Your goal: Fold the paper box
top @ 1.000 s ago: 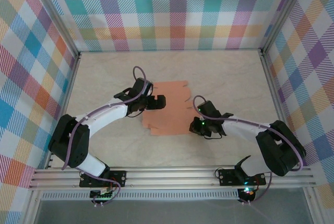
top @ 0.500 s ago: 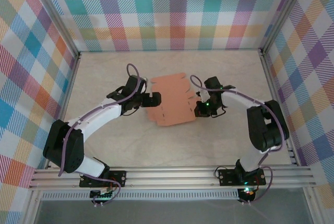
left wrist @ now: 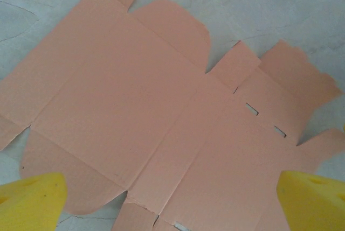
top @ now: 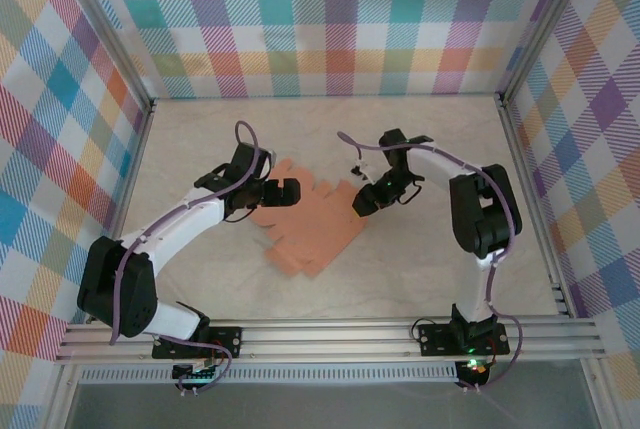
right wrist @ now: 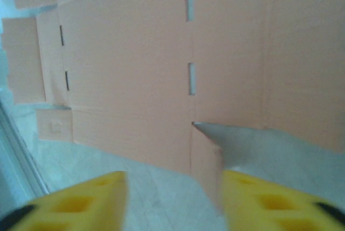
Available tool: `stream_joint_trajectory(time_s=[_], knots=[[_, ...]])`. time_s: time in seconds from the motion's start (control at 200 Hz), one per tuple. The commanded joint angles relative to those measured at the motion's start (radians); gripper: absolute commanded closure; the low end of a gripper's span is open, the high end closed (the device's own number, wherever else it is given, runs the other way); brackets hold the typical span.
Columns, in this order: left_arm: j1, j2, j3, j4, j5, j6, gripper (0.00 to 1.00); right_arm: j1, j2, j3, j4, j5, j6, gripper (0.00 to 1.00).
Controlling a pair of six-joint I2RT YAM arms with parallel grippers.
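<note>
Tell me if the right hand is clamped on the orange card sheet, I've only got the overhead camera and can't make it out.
Observer: No. Its wrist camera shows the right hand with its yellow fingers apart, and a small flap of the card sheet in the gap beside one finger.
Operator: And the left hand?
Observer: Its wrist camera shows the left hand wide open above the sheet, gripping nothing.
Operator: Any folds yet?
Observer: Under the left hand the sheet lies flat, creased only, with two small slots near one edge.
</note>
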Motion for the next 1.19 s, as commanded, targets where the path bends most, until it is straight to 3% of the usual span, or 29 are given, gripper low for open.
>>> stream_joint_trajectory(time_s=[0.0,0.1,0.22,0.335,0.565,0.695,0.805,1.19], knots=[[0.013,-0.012,0.019,0.003,0.034,-0.004,0.0,-0.016,-0.074,-0.026,0.12,0.069,0.146,0.05],[0.029,0.001,-0.002,0.057,0.074,-0.038,0.0,-0.018,-0.199,-0.136,0.257,0.169,0.393,0.04],[0.092,0.047,-0.024,0.151,0.172,-0.112,0.05,-0.003,-0.353,-0.325,0.441,0.137,0.741,0.06],[0.149,0.142,0.001,0.205,0.248,-0.135,0.33,0.056,-0.479,-0.536,0.682,0.125,1.017,0.09],[0.187,0.284,0.047,0.188,0.243,-0.085,0.56,0.207,-0.544,-0.74,0.911,0.24,1.368,0.11],[0.192,0.32,0.03,0.203,0.198,-0.095,0.68,0.279,-0.504,-0.78,0.992,0.296,1.475,0.12],[0.193,0.339,0.013,0.213,0.186,-0.114,0.7,0.292,-0.482,-0.796,1.018,0.345,1.523,0.13],[0.194,0.363,-0.043,0.224,0.167,-0.167,0.84,0.292,-0.332,-0.776,1.21,0.28,1.554,0.14]])
